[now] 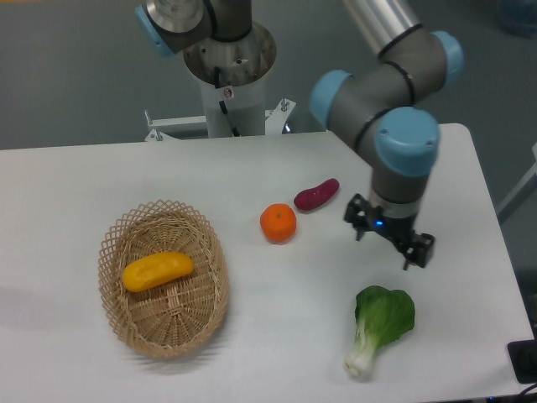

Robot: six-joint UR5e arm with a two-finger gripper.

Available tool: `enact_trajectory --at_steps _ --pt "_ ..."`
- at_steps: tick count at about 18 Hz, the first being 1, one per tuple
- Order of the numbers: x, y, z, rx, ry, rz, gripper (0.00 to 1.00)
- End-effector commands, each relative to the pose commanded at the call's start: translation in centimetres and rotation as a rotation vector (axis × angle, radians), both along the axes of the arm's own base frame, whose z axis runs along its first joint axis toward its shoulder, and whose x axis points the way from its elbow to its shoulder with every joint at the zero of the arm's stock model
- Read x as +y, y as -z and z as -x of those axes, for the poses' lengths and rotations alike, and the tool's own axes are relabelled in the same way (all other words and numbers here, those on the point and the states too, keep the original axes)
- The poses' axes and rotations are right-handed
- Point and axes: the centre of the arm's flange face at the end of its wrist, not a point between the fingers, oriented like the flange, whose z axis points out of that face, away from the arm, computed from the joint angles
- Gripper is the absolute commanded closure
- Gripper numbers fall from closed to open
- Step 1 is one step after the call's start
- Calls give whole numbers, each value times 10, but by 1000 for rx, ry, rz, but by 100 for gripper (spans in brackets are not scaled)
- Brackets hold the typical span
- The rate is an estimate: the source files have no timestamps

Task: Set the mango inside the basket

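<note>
The yellow-orange mango (157,271) lies inside the oval tan wicker basket (134,329) at the left of the table. My gripper (388,238) hangs far to the right of the basket, above the table between the purple sweet potato and the bok choy. Its fingers (419,250) stand apart and hold nothing.
A round orange (278,222) and a purple sweet potato (316,194) lie mid-table. A green bok choy (379,326) lies at the front right, just below the gripper. The arm's base (228,75) stands behind the table's far edge.
</note>
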Motion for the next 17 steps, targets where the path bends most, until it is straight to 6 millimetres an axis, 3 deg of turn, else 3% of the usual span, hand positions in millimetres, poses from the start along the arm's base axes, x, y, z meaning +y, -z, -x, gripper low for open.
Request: enact_trajectory --at_steps 17 --pt "-6 5 2 -7 22 12 0"
